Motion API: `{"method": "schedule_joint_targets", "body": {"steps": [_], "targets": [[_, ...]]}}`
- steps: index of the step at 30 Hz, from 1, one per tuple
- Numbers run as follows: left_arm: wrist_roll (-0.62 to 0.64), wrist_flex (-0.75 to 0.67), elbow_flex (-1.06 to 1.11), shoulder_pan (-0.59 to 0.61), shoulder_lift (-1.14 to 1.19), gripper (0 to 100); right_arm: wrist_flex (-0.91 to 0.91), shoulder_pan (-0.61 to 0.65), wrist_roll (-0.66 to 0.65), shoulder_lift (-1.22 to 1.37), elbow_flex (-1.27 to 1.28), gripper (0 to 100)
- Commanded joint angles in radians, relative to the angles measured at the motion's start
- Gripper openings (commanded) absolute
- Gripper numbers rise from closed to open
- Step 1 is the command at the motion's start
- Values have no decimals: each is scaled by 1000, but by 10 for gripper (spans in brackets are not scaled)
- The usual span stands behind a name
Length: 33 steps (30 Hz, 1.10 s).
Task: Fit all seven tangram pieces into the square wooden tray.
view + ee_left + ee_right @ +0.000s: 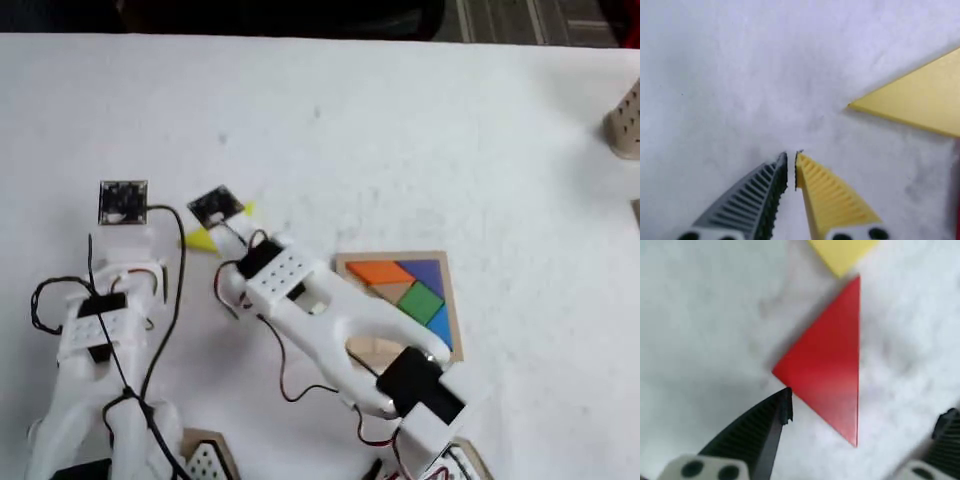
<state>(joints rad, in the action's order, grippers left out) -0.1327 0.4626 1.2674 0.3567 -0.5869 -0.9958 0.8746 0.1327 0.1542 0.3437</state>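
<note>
The right gripper (865, 415) has its jaws spread wide over the red triangle (827, 365), which lies flat on the white table (400, 130). The triangle sits in the gap between the two fingers, closer to one of them. One of its corners lies just beside the tip of the dark ribbed finger (765, 430), and I cannot tell whether they touch. The other finger stands apart from the triangle's long straight edge. Just past the red triangle's far point lies the yellow triangle (842, 252), the two nearly corner to corner.

The left gripper (791, 162) has its jaws together, with only a thin slit between the grey finger and the yellow one and nothing in it. Its tips are over bare table. The yellow triangle's sharp corner points towards them from nearby, without touching.

In the high view the left arm stands at the lower left of the frame. The right arm runs from the bottom right up to left of centre, crossing the lower left corner of the square wooden tray (392, 257). The tray lies right of centre in the lower half. It holds an orange piece (378, 270), a purple piece (427, 272), a brownish piece (393, 293), a green piece (422, 301) and a blue piece (438, 325). Bare wood shows at its lower left beside the arm. The yellow triangle lies left of the tray, apart from it.
</note>
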Motion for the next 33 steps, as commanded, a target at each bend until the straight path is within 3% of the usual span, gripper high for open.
{"method": "schedule_joint_targets", "body": {"steps": [1,14,21,24,30,33], "targets": [[3,-26,-8,8,-33,64,71,10,11,12,-18,401],[3,-26,-8,8,-33,64,45,77,8,170,-92,401],[3,-26,-8,8,-33,64,39,90,-60,180,-94,395],[3,-26,-8,8,-33,64,42,90,-61,179,-94,332],[3,-26,-8,8,-33,64,96,84,-61,177,-94,94],[3,-26,-8,8,-33,64,90,70,-55,177,-92,91]]}}
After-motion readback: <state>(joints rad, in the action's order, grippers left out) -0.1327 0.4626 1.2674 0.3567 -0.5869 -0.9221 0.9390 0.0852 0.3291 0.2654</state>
